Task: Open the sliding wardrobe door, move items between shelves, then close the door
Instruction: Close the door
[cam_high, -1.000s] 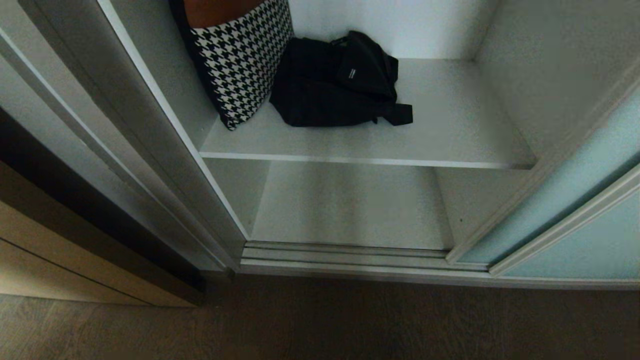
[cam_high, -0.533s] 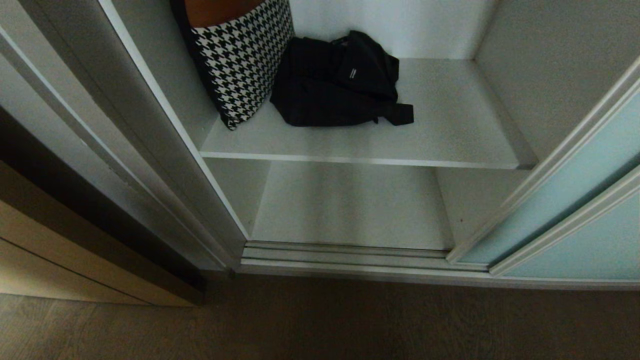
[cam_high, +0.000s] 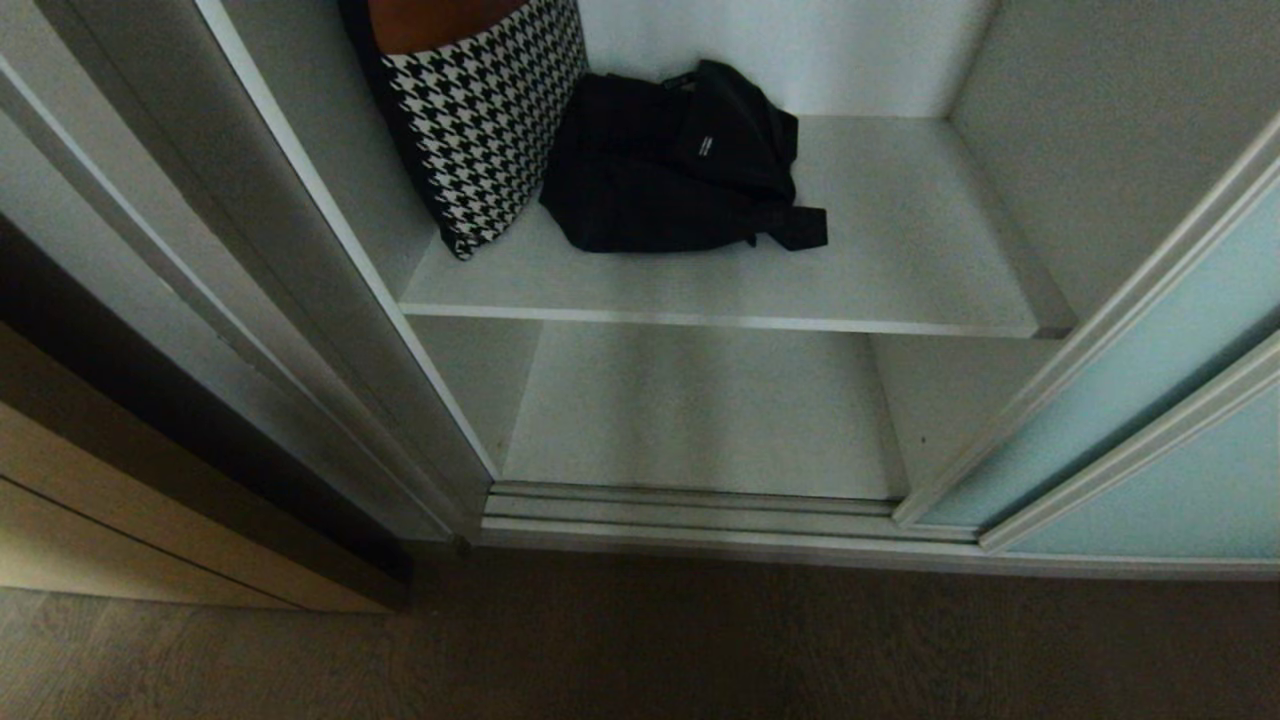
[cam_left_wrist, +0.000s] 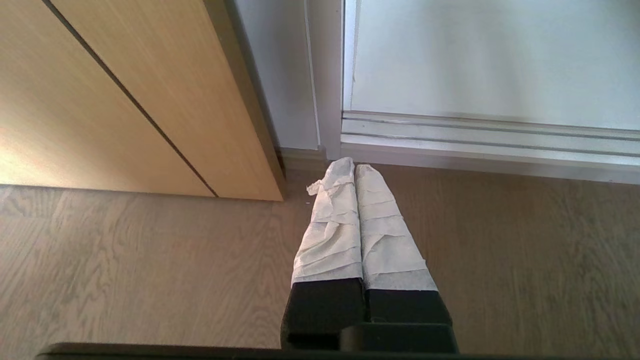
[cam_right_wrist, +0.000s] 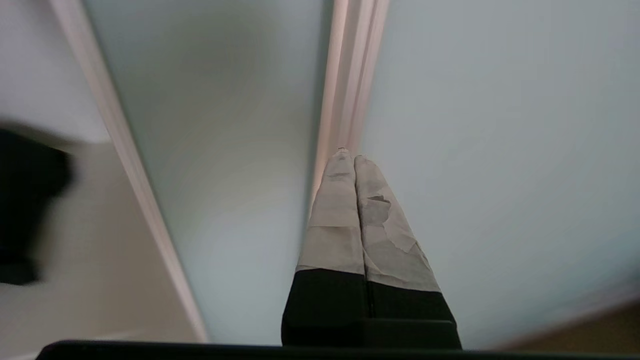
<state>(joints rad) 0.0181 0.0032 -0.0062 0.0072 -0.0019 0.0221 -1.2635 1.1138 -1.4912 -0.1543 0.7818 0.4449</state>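
Frosted pale blue-green glass in a thin silver metal frame makes up the sliding wardrobe door (cam_high: 1110, 400), which stands pushed to the right side of the opening in the head view, leaving the wardrobe interior exposed. Smooth white-grey boards form the shelves (cam_high: 900, 270), one upper board with a paler front edge and a lower board beneath it just behind the ridged silver floor track (cam_high: 690, 510). On the upper shelf a soft cushion in black-and-white houndstooth fabric with a rust-brown top (cam_high: 480, 110) leans against the left wall, touching a crumpled black fabric bag (cam_high: 670, 170) that lies beside it; the bag bears a small white label, too small to read. Left of the wardrobe is a tan wooden panel (cam_left_wrist: 100, 100) with a dark seam line, above a grey-brown wood-grain floor (cam_left_wrist: 125, 260).

Neither arm shows in the head view. The left gripper (cam_left_wrist: 355, 167), its fingers wrapped in wrinkled white tape and pressed together, hangs over the floor near the track's corner. The right gripper (cam_right_wrist: 348, 156), likewise taped with fingers pressed together on nothing, points at the silver frame edge between two frosted glass panes.
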